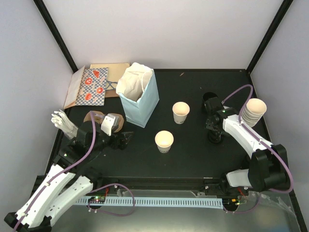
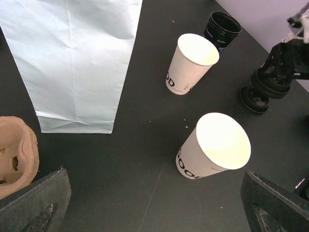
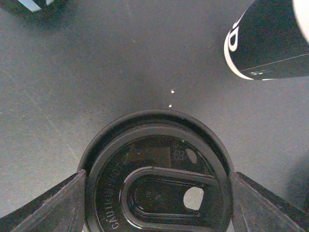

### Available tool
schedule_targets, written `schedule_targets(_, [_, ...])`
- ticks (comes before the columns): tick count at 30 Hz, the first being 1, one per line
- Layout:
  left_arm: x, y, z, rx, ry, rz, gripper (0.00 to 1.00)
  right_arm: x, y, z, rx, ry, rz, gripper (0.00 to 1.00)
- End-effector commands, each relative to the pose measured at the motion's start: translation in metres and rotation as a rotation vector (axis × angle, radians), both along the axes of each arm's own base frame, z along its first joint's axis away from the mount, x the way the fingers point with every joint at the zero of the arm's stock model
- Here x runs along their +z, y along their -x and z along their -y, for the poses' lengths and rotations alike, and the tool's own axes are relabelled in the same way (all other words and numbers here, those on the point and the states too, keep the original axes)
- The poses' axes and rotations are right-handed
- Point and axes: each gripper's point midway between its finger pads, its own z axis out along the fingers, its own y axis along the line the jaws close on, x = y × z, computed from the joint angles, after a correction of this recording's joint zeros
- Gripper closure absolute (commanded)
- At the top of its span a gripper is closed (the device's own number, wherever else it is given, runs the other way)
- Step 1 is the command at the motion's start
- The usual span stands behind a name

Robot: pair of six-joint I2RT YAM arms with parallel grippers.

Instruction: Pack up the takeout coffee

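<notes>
Two cream paper takeout coffee cups stand upright without lids: one [image 1: 181,112] [image 2: 188,67] farther back, one [image 1: 164,141] [image 2: 212,152] nearer. The light blue paper bag [image 1: 139,94] [image 2: 77,58] stands open to their left. My right gripper [image 1: 215,131] [image 3: 157,198] is down over a round black lid [image 1: 215,138] [image 3: 159,179] lying on the table; a finger presses against each side of its rim. My left gripper [image 1: 123,141] [image 2: 154,208] hovers open just left of the nearer cup, nothing between its fingers.
A stack of cream cups [image 1: 254,112] stands at the right edge. A black cup-shaped stack [image 1: 210,100] [image 2: 222,26] sits behind the right gripper. The brown cardboard carrier [image 1: 96,118] [image 2: 14,154] lies by the left arm. Patterned paper [image 1: 91,84] lies at the back left.
</notes>
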Motion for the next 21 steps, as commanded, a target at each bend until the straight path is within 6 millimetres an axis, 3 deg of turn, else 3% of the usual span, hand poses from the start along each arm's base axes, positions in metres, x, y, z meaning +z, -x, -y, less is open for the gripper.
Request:
schedule_targets(1, [0.004,-0.002,0.005,-0.023,0.009,0.017,0.01,0.028,-0.002,0.001,0.005,-0.018,0.062,0.22])
schedule_targets(9, [0.003,-0.002,0.007,-0.030,0.007,0.012,0.01,0.033,0.000,-0.003,0.027,-0.044,0.069,0.22])
schedule_targets(16, [0.003,-0.001,0.008,-0.036,0.010,0.011,0.01,0.009,0.004,0.001,0.019,-0.019,0.032,0.22])
schedule_targets(21, [0.003,0.000,0.007,-0.037,0.010,0.008,0.01,0.010,0.001,-0.009,0.051,-0.076,0.080,0.22])
